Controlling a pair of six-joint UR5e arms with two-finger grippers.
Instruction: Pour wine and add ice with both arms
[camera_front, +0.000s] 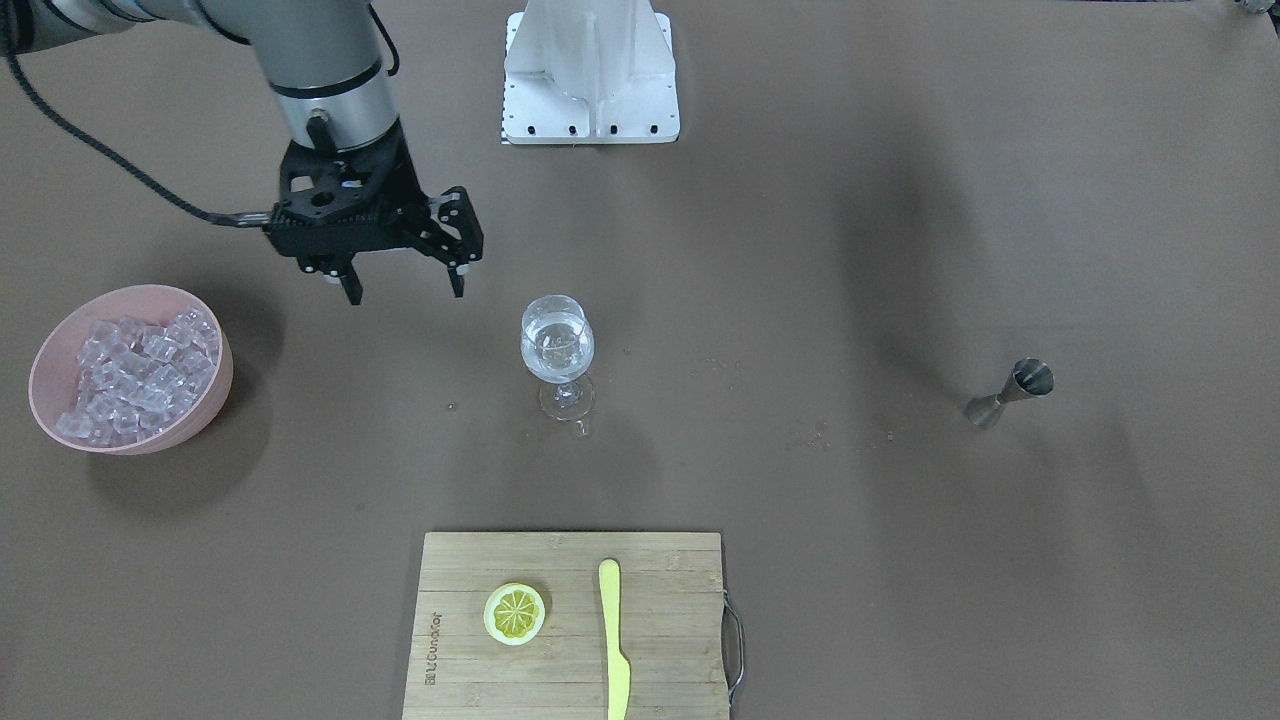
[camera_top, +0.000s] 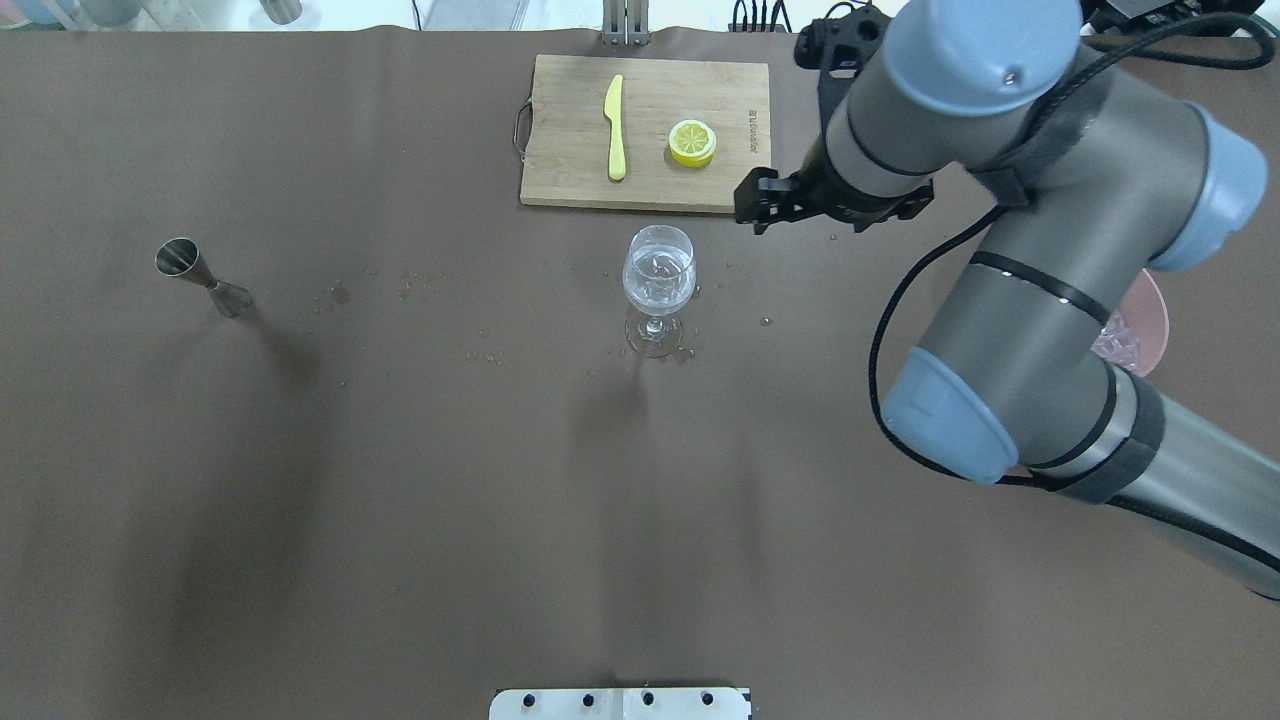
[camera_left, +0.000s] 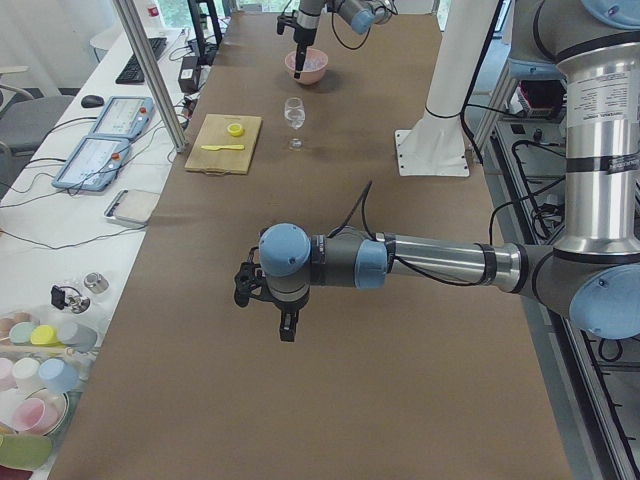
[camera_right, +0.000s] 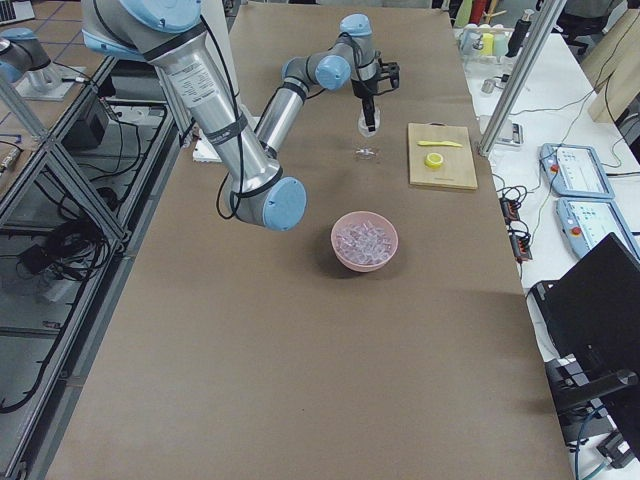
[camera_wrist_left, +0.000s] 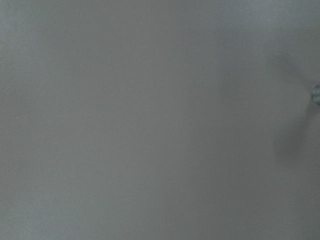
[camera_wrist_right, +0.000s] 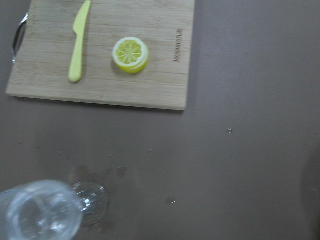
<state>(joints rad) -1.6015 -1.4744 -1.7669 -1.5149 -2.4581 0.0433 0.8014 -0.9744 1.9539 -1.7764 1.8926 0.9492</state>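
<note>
I see one glass (camera_front: 557, 345) standing straight up mid-frame and one bowl (camera_front: 218, 390) of ice (camera_front: 140, 375); my right gripper (camera_front: 405, 287) is spread wide and empty, and I can't make out my left gripper (camera_left: 286, 325).

On the bench (camera_front: 900, 600), the glass (camera_front: 557, 345) stands at frame centre. The bowl (camera_front: 205, 418) holding ice (camera_front: 140, 375) sits far left, the jigger (camera_front: 1008, 393) far right. The board (camera_front: 670, 600) lies bottom centre and carries the lemon (camera_front: 514, 613) left of the knife (camera_front: 615, 640). The right tool (camera_front: 405, 293) hangs upper left of the glass.
</note>
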